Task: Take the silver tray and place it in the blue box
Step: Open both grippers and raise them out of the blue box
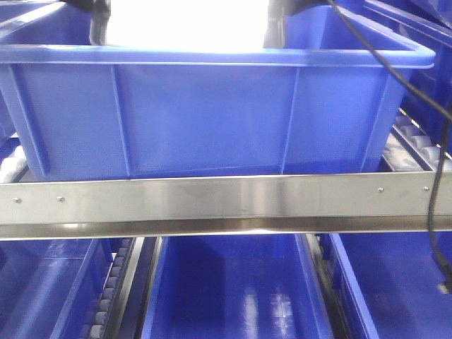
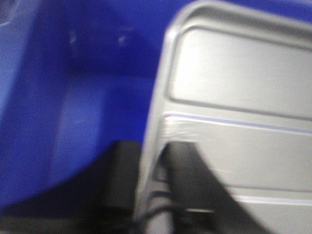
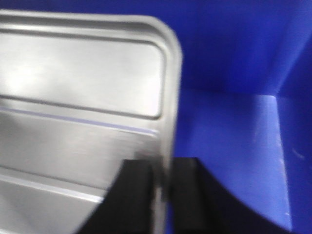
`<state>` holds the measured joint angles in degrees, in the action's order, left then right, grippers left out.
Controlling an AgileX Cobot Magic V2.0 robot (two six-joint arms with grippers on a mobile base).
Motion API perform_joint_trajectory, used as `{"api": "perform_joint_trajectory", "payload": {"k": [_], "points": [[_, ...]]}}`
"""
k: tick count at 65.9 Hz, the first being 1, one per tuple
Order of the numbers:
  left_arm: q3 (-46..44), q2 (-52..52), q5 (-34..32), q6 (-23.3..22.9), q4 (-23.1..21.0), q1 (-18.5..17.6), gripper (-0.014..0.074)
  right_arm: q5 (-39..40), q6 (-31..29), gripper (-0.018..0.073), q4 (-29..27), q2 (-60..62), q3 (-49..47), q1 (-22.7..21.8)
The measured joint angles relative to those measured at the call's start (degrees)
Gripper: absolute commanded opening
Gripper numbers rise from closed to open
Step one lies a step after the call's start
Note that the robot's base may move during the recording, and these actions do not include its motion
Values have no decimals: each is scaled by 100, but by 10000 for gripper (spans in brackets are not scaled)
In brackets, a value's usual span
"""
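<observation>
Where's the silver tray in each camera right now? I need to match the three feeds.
Front view: the tray is the glaring white patch at top centre, above the blue box.
Left wrist view: tray fills the right side, its left rim between the left fingers.
Right wrist view: tray fills the left side, its right rim between the right fingers.
Shared landmark: the blue box.

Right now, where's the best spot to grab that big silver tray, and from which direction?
By the raised rim on its two short ends, one gripper per side, fingers straddling the edge. The silver tray is thin and wide, and the right gripper already pinches one rim above the blue box.
</observation>
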<state>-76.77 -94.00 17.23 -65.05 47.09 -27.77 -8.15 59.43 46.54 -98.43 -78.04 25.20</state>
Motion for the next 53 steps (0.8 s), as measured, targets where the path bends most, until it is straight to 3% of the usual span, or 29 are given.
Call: {"api": "perform_joint_trajectory", "payload": {"k": [5,18,24,31,33,48,53], "points": [[0,0,46,-26,-11,0,304,43,0,428,0,0,0,-27],[-11,0,213,-35,122,-21,281,43,0,424,0,0,-11,-220],[-22,0,121,-35,249,-21,112,203,0,335,0,0,-11,-229],[-21,34,-6,-35,304,-21,-113,348,0,97,0,61,-11,-167],[-21,61,-18,-35,330,-25,-99,378,0,36,0,125,-11,-134],[18,508,-97,-35,517,-34,-93,678,-13,54,0,626,-11,-97],[277,983,-114,-35,540,-47,-93,815,-13,54,243,949,147,-97]]}}
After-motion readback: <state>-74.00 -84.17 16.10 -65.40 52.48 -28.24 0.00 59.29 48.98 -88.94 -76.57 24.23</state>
